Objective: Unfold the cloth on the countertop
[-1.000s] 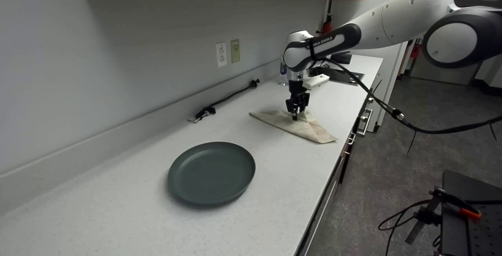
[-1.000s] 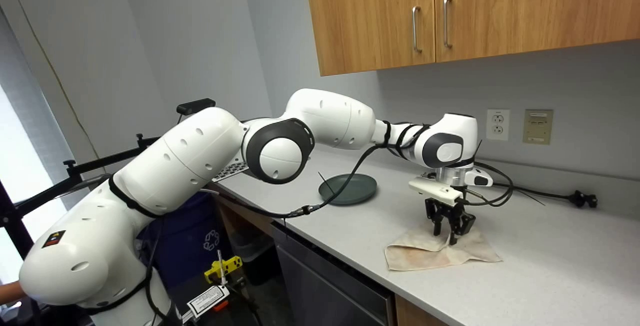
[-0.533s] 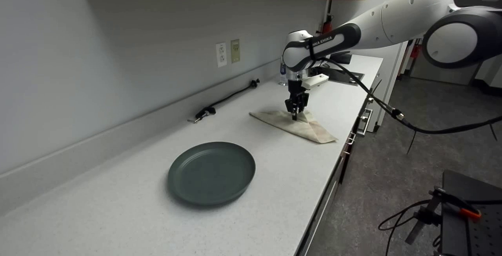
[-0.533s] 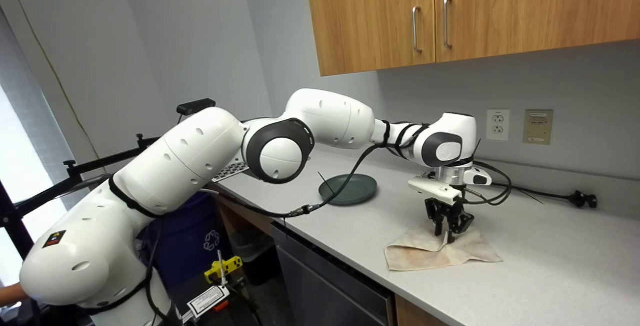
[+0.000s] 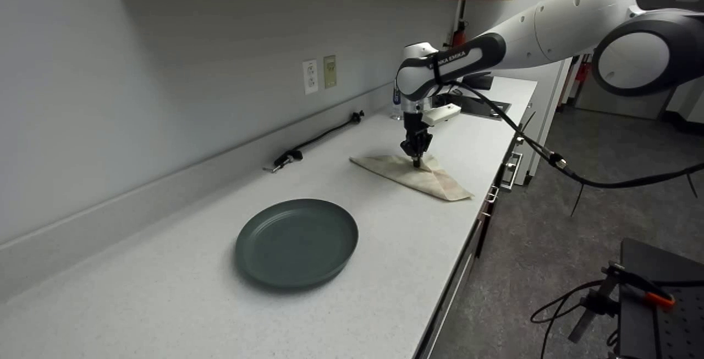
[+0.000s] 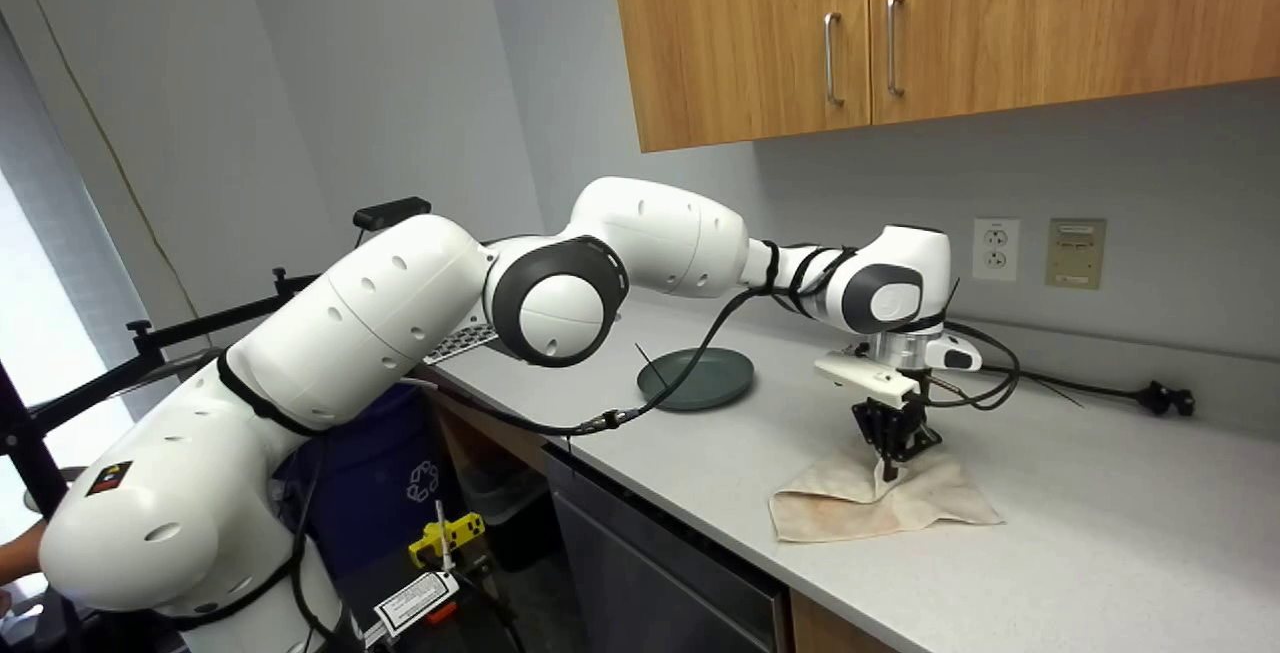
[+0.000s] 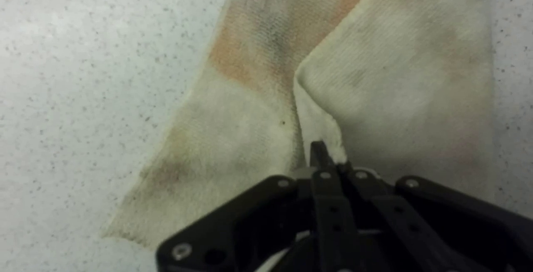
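Observation:
The cloth (image 5: 388, 169), beige with orange and grey stains, lies folded over on the countertop (image 5: 187, 304). Seen from the wrist, the upper layer of the cloth (image 7: 408, 84) covers the right part, and its free edge rises as a small flap near the middle. My gripper (image 7: 332, 159) is shut on that flap, the pale fabric running in between the fingertips. Both exterior views show the gripper (image 6: 889, 474) pointing down onto the middle of the cloth (image 6: 830, 513). How deep the fabric sits in the jaws is hidden.
A dark green plate (image 5: 297, 243) stands on the counter apart from the cloth. Along the wall lies a black clamp with a cable (image 5: 324, 139). Behind the gripper a bottle (image 5: 396, 107) stands by the backsplash. Wooden cabinets (image 6: 960, 23) hang above.
The gripper's fingers have come together on the cloth's raised flap. The arm has shifted only slightly, and the cloth lies as before.

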